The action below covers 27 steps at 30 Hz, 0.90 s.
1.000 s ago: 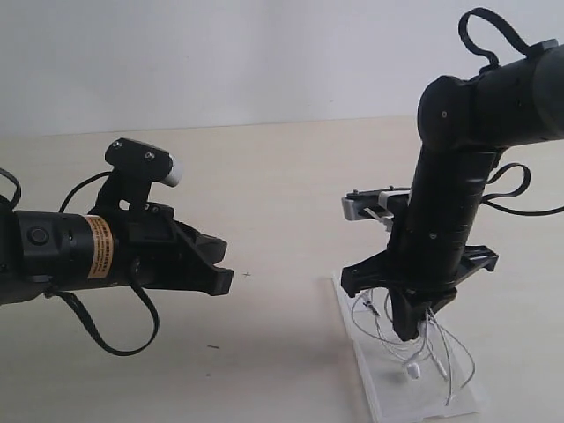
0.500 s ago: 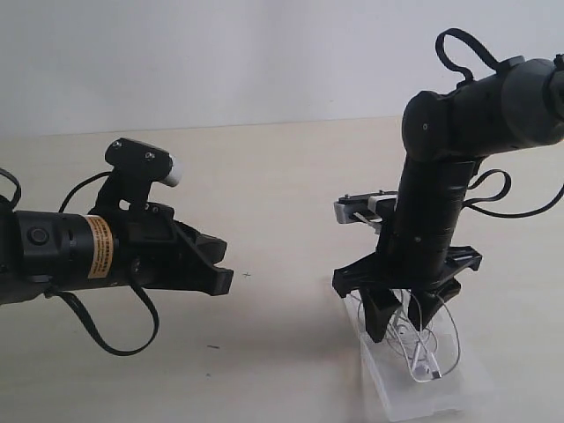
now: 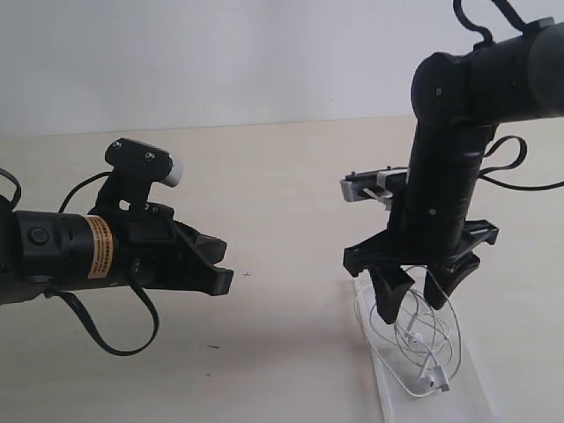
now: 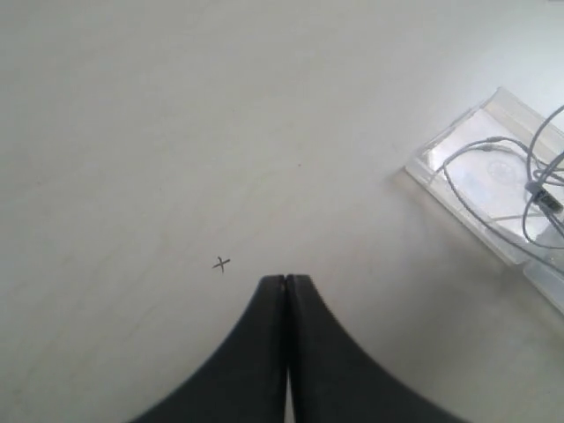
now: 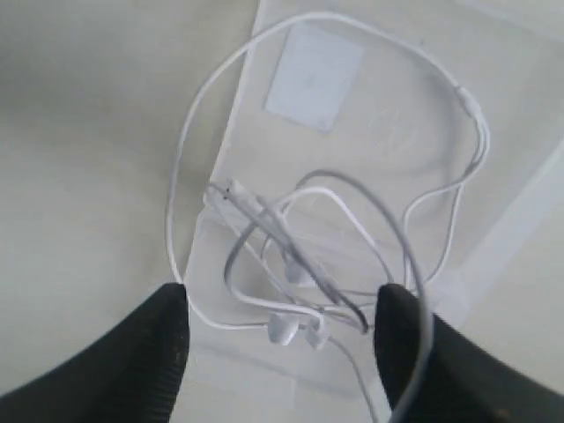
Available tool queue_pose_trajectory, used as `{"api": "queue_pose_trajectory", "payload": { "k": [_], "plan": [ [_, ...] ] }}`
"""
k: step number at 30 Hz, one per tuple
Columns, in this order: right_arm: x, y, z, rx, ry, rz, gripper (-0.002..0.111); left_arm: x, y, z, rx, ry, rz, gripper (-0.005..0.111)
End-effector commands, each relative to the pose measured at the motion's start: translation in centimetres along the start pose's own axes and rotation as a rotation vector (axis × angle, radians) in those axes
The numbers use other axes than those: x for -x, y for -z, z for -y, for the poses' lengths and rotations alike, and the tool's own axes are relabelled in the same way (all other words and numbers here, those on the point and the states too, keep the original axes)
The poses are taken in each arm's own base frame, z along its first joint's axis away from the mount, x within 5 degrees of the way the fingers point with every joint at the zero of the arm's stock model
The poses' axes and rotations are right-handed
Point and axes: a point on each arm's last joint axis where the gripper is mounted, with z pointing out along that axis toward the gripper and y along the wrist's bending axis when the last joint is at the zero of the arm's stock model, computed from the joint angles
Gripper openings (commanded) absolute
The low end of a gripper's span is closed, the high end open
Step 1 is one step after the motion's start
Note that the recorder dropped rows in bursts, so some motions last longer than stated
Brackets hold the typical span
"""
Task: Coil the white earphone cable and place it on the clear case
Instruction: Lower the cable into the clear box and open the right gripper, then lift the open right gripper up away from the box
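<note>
The white earphone cable (image 3: 416,342) lies as a loose coil on the clear case (image 3: 469,377), at the right front of the table. My right gripper (image 3: 412,302) hangs open just above the coil, pointing down. In the right wrist view the cable (image 5: 181,176) loops over the case (image 5: 414,106) and its white sticker (image 5: 315,75), with both earbuds between the fingers of the gripper (image 5: 282,300). One strand drapes across a finger (image 5: 414,352). My left gripper (image 3: 225,278) is shut and empty, hovering at the left, well away from the case (image 4: 423,174) and cable (image 4: 529,189).
A small pencilled cross (image 4: 221,263) marks the beige table just ahead of the left gripper (image 4: 285,278). A pale wall stands behind the table. A dark speck (image 3: 212,346) lies on the table near the front.
My right gripper has gone from shut to open and risen a little, letting the cable go; the coil has spread out on the case. The left arm has not moved.
</note>
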Motion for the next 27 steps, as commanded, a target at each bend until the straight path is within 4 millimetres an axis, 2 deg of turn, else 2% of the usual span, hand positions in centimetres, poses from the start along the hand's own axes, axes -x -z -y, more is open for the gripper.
{"api": "queue_pose_trajectory", "payload": {
  "k": [1, 9, 16, 17, 19, 24, 27],
  "plan": [
    [0.4, 1.9, 0.0, -0.026, -0.005, 0.032, 0.064, -0.1, 0.0, -0.1, 0.005, 0.015, -0.001, 0.0],
    [0.4, 3.5, 1.2, -0.176, -0.039, 0.087, 0.065, -0.2, 0.0, -0.2, 0.019, 0.014, -0.015, 0.0],
    [-0.7, 5.9, 1.1, -0.198, -0.036, 0.163, 0.063, -0.2, 0.0, -0.3, 0.021, 0.004, -0.016, 0.0],
    [-1.0, 6.4, 1.1, -0.202, -0.034, 0.178, 0.061, -0.2, 0.0, -0.3, 0.024, 0.005, -0.019, 0.0],
    [-1.5, 7.4, 1.0, -0.207, -0.028, 0.21, 0.048, -0.3, 0.0, -0.4, 0.034, 0.002, -0.026, 0.0],
    [-3.2, 10.0, 0.8, -0.231, 0.075, 0.288, 0.001, -0.1, 0.5, -2.7, 0.106, 0.079, -0.01, 0.0],
    [-4.6, 11.8, 0.5, -0.235, 0.13, 0.347, 0.0, 0.1, 0.9, -4.5, 0.152, 0.145, 0.016, 0.0]
  ]
}}
